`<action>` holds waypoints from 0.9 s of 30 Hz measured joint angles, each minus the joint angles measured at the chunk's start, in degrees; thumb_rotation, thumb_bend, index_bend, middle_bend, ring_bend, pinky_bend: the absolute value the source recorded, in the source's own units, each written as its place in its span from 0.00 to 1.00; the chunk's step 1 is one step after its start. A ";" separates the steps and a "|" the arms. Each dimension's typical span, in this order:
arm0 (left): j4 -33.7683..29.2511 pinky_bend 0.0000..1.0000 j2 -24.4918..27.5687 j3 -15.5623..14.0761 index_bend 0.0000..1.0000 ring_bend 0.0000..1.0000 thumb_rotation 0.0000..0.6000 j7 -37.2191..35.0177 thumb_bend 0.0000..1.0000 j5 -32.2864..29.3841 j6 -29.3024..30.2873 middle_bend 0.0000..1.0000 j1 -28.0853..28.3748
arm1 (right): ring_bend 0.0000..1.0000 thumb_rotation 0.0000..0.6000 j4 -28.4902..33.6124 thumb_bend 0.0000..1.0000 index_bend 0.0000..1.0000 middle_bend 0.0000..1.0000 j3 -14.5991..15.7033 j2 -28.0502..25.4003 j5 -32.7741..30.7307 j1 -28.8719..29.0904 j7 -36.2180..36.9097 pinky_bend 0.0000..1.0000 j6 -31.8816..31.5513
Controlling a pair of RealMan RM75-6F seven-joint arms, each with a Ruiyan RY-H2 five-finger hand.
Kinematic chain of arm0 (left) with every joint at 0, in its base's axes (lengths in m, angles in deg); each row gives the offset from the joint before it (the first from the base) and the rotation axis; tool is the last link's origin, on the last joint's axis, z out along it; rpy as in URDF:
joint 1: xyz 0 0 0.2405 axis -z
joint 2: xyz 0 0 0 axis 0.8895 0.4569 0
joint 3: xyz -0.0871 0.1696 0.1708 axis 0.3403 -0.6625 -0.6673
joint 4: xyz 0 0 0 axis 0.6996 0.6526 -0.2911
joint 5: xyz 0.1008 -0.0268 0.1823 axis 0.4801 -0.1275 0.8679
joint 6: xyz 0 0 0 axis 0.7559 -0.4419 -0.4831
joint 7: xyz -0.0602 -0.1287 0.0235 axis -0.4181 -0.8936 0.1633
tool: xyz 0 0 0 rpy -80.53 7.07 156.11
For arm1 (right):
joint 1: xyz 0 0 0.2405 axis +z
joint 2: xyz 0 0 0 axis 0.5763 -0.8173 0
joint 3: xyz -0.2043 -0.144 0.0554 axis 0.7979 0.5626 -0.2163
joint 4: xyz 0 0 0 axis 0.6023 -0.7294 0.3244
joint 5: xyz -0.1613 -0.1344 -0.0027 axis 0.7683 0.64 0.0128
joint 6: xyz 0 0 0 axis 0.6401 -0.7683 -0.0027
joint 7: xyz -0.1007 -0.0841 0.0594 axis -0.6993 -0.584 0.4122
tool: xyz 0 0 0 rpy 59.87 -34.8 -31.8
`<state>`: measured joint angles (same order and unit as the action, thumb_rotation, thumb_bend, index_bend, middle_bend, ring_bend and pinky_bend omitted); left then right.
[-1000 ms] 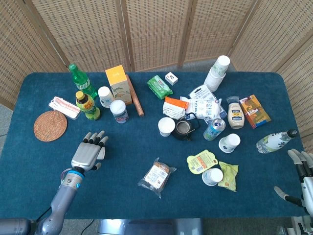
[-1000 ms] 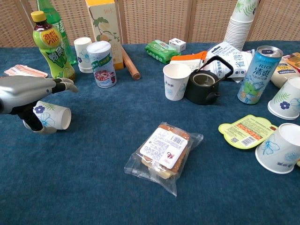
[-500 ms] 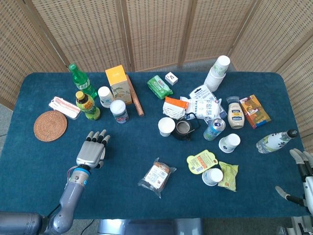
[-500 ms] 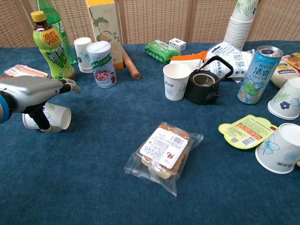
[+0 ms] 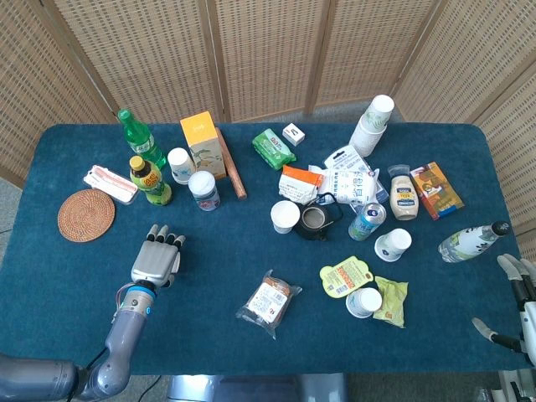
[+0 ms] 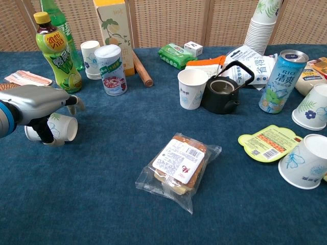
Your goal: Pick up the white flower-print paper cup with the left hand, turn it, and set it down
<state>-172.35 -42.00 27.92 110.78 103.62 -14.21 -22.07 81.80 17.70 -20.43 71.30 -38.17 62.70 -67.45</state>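
Observation:
The white flower-print paper cup [image 6: 65, 127] lies on its side on the blue cloth at the left of the chest view, mouth facing right. My left hand [image 6: 36, 102] hovers just over it with the fingers stretched out above the cup and the thumb hanging down across its near side, not wrapped around it. From the head view the left hand [image 5: 155, 264] covers the cup completely. My right hand [image 5: 517, 301] sits at the lower right edge of the table with fingers spread and nothing in it; the chest view does not show it.
A yellow-green drink bottle [image 6: 56, 48] and a lidded tub [image 6: 113, 69] stand just behind the cup. A wrapped snack [image 6: 179, 163] lies mid-table. A woven coaster [image 5: 86, 214] is left of the hand. Two more flower-print cups [image 6: 301, 163] [image 6: 311, 107] lie far right.
The left hand has come down a little over the cup. The cup has stayed on its side in nearly the same spot.

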 measured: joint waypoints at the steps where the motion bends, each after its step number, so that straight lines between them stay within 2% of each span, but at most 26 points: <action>1: 0.02 0.01 -0.05 -0.05 0.19 0.00 1.00 0.10 0.33 -0.08 0.22 0.31 0.07 | 0.00 1.00 0.00 0.09 0.00 0.00 0.01 0.01 0.01 0.00 0.03 0.07 0.02; 5: 0.07 0.03 -0.30 -0.24 0.21 0.03 1.00 0.48 0.35 -0.32 0.87 0.36 0.30 | 0.00 1.00 0.01 0.09 0.00 0.00 0.05 0.00 0.11 0.02 0.03 0.07 0.05; 9: 0.03 0.08 -0.35 -0.38 0.24 0.08 1.00 -0.05 0.35 0.04 1.05 0.38 0.29 | 0.00 1.00 -0.04 0.10 0.00 0.00 0.05 -0.02 0.04 0.03 0.12 0.07 0.13; 16: -1.09 0.14 1.10 -0.53 0.25 0.11 1.00 -3.64 0.36 2.74 1.26 0.41 -0.60 | 0.00 1.00 0.00 0.09 0.00 0.00 0.18 0.08 0.27 0.08 -0.08 0.07 0.25; 22: -3.14 0.20 3.45 -0.51 0.26 0.13 1.00 -10.58 0.36 6.62 0.75 0.42 -2.43 | 0.00 1.00 0.20 0.09 0.00 0.00 0.31 0.13 0.50 0.10 -0.49 0.07 0.27; 27: -4.02 0.21 5.63 -0.85 0.26 0.13 1.00 -22.40 0.36 12.45 -1.23 0.42 -5.06 | 0.00 1.00 0.29 0.10 0.00 0.00 0.38 0.22 0.66 0.09 -0.86 0.07 0.25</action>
<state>-176.37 -36.37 27.06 88.38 116.07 -15.45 -27.13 82.09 18.08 -20.21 71.96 -38.08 61.84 -67.20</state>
